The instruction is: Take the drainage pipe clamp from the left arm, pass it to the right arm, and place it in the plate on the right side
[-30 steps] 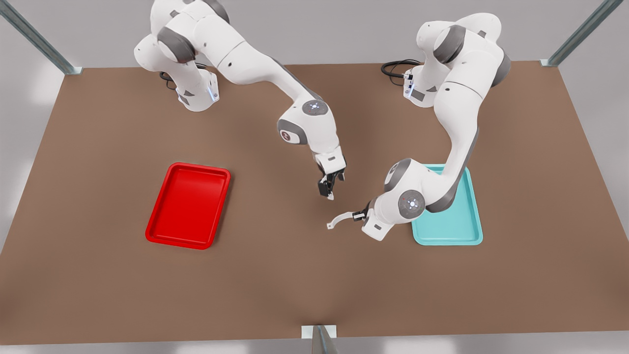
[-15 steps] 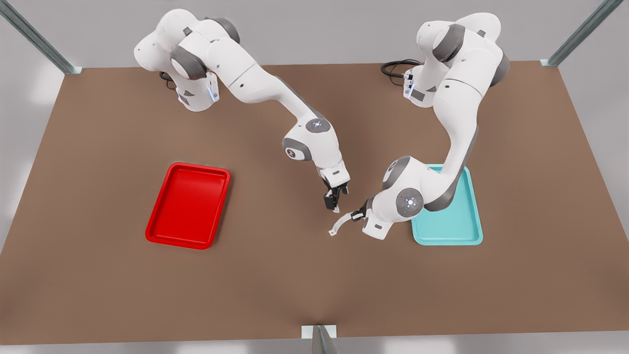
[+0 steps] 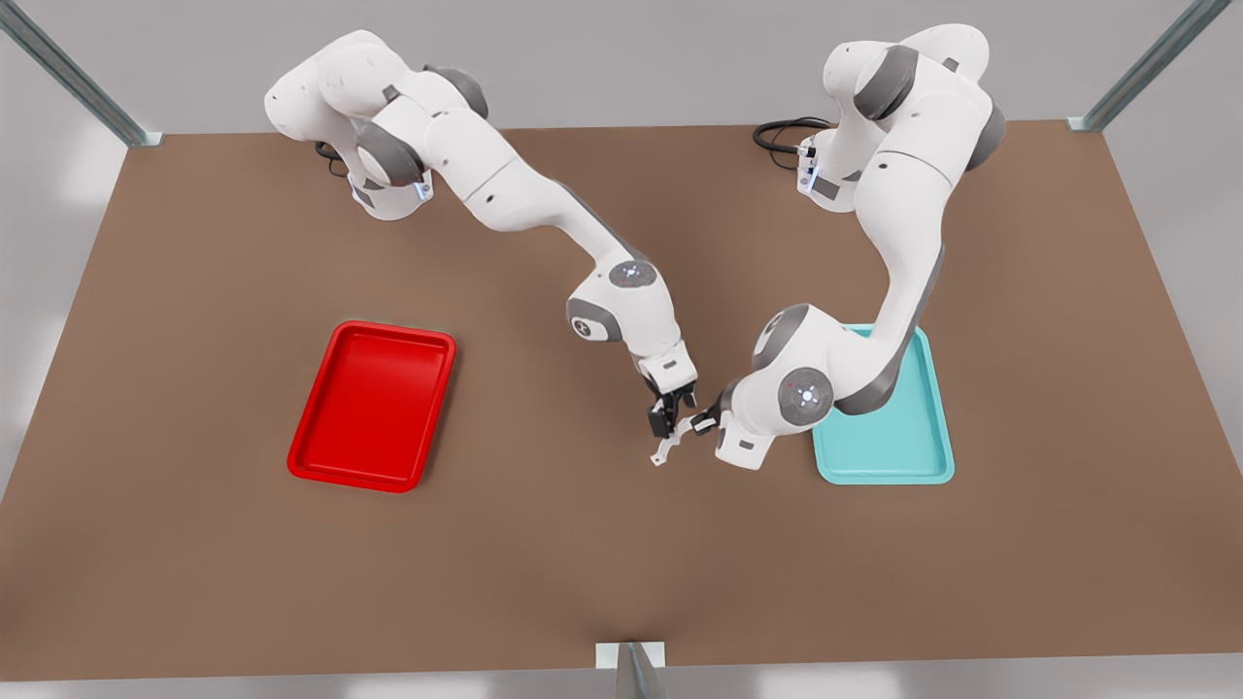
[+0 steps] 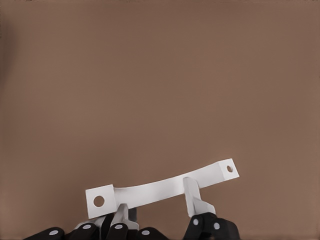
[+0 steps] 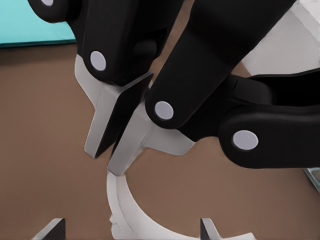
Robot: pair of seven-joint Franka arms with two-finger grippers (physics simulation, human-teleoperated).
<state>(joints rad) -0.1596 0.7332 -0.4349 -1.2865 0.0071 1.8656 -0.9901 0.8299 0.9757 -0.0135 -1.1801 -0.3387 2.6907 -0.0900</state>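
The white drainage pipe clamp [image 3: 668,449] hangs just above the table's middle. My left gripper [image 3: 701,423], on the arm at the front view's right, is shut on the clamp's upper tab. In the right wrist view that gripper [image 5: 105,160] pinches the tab, and the clamp [image 5: 125,210] curves away below it. My right gripper [image 3: 665,427], on the arm at the front view's left, is open, with its fingertips on either side of the strap. The left wrist view has the clamp [image 4: 160,186] lying across, with finger pads against it. The red plate [image 3: 374,406] lies at the front view's left.
A teal tray [image 3: 884,456] lies under the left arm's elbow at the front view's right. Both arm bases stand at the table's far edge, with a black cable [image 3: 782,131] by one. Metal frame posts rise at the table's corners.
My right gripper has come down and toward the front view's right until its fingers straddle the clamp. The left gripper has shifted slightly, and the clamp now hangs steeper.
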